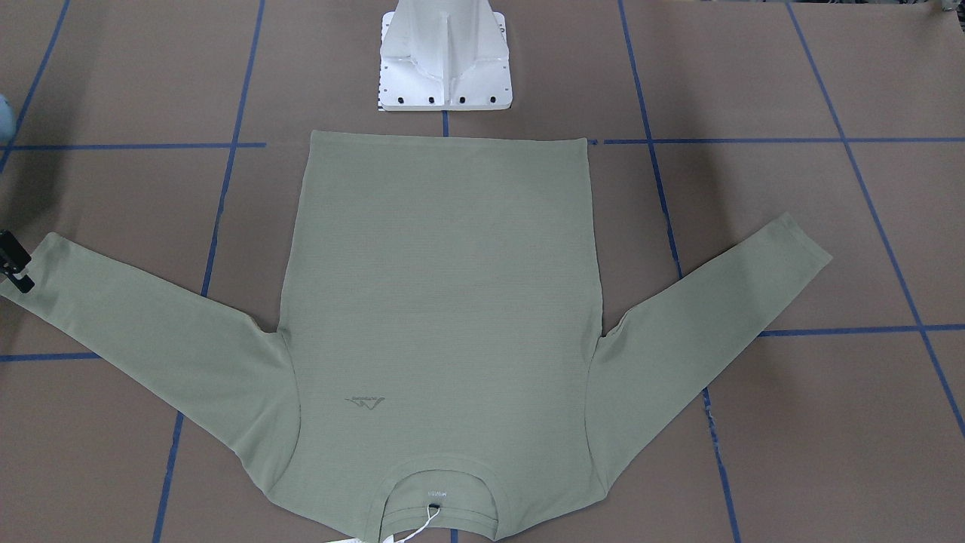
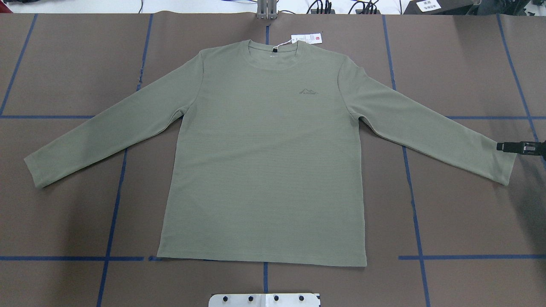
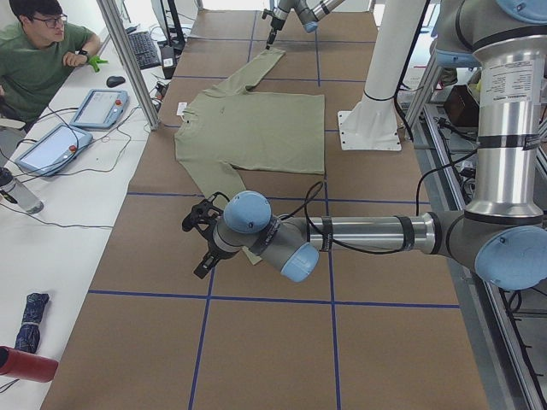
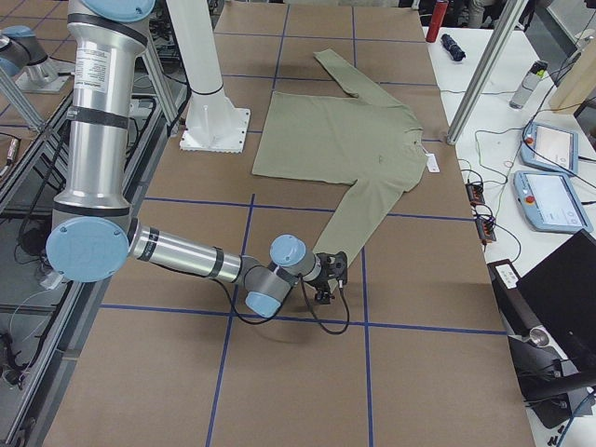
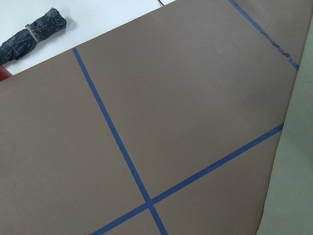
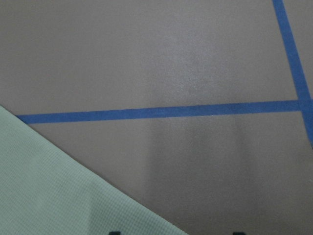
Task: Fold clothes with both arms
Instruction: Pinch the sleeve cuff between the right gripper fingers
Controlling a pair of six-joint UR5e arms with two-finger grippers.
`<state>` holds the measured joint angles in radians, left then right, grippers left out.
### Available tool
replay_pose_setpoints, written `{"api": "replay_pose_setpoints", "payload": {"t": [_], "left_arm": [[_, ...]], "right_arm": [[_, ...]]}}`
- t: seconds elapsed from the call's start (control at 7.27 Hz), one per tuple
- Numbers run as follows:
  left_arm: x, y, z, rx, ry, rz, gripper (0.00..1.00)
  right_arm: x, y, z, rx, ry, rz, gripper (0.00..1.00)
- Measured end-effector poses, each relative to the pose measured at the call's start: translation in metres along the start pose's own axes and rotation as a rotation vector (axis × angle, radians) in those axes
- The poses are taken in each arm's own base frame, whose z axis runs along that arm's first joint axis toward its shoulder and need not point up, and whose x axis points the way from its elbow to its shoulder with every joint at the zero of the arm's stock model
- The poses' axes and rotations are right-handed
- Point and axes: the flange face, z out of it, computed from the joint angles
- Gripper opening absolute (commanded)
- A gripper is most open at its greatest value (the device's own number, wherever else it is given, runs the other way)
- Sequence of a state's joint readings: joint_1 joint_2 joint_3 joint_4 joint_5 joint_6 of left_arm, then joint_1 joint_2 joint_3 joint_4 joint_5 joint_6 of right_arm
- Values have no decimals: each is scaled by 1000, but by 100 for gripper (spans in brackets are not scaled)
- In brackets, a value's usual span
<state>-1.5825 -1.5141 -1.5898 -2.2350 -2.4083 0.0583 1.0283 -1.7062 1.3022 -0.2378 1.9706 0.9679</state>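
Observation:
The sage-green shirt (image 2: 264, 162) lies flat and face up on the brown table, both sleeves spread, neck at the far side with its white hang tag (image 2: 306, 38). My right gripper (image 2: 517, 147) sits at the cuff of the sleeve on the overhead view's right, also seen at the front view's left edge (image 1: 16, 268). It stands open; the wrist view shows green fabric (image 6: 58, 191) under one finger. My left gripper (image 3: 203, 243) hovers over the other sleeve's cuff and shows only in the left side view, so I cannot tell whether it is open or closed.
The white pedestal base (image 1: 445, 68) stands just past the shirt's hem. Blue tape lines (image 2: 115, 200) grid the table. A person (image 3: 43, 60) sits at a side desk with tablets (image 3: 94, 107). A folded umbrella (image 5: 32, 32) lies off the table's left end.

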Motion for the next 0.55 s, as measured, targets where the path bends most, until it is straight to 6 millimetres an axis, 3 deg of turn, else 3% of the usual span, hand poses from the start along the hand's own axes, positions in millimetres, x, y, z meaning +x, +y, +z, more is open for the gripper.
{"api": "replay_pose_setpoints", "payload": {"t": [0.14,0.28,0.41,0.55], "left_arm": [[0,0,0,-1,0,-1,100],[0,0,0,-1,0,-1,100],[-1,1,0,-1,0,-1,100],[-1,1,1,-2,0,-2,100]], "right_arm": [[0,0,0,0,0,0,56],[0,0,0,1,0,0,48],[0,0,0,1,1,0,47],[0,0,1,1,2,0,34]]}}
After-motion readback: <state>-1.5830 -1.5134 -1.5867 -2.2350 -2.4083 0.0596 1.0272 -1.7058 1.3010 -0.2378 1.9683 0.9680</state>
